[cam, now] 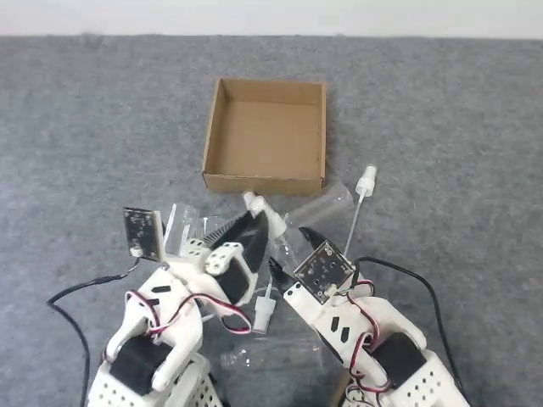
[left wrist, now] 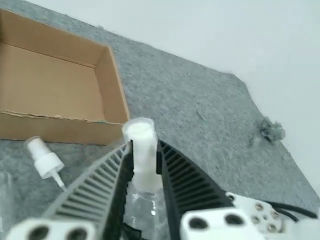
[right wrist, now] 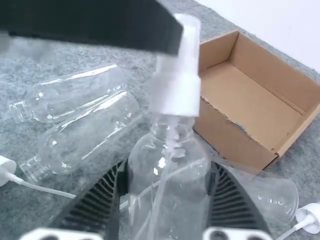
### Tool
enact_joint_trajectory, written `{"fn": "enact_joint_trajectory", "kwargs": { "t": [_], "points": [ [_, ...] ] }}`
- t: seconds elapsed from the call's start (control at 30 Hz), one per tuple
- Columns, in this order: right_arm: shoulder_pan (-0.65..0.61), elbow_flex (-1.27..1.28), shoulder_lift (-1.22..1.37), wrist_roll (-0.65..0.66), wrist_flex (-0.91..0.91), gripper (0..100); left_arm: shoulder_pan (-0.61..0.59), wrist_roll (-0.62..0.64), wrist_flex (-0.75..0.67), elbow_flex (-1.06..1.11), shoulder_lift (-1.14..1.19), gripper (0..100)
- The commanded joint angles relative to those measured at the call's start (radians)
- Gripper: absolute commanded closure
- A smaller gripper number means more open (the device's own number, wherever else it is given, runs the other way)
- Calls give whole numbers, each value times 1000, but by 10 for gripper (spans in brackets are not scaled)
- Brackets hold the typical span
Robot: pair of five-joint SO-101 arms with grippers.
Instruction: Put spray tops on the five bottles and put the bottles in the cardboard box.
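Between the left fingers (left wrist: 107, 180), clenched tight, sits a white spray top (left wrist: 142, 150), held at the neck of a clear bottle (right wrist: 167, 170). The right fingers (right wrist: 97, 202) grasp that bottle by its body, just in front of the cardboard box (cam: 265, 181). By my reading a capping step is in hand. The top sits on the neck, but I cannot tell whether it is tightened. Next it needs turning or pressing home while the right side steadies the bottle. Then the left must let go before the bottle goes over the near wall. Around them on the counter (cam: 475, 127) lie spare bottles (right wrist: 75, 95) and loose spray tops (cam: 366, 181). The box holds no bottle yet.
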Motion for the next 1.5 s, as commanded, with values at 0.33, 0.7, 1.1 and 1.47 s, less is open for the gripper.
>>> {"fn": "enact_joint_trajectory", "kwargs": {
  "t": [0.33, 0.7, 1.1, 1.47],
  "points": [
    [13, -55, -13, -12, -12, 887, 71, -46, 20, -31, -15, 934],
    [13, -40, -13, -12, -13, 887, -120, -44, 14, -130, -17, 931],
    [7, -46, -13, 74, -12, 887, -238, -49, -190, 15, -15, 931],
    [5, -48, -13, 86, -12, 887, -43, -166, -144, 76, -14, 934]
  ]
}}
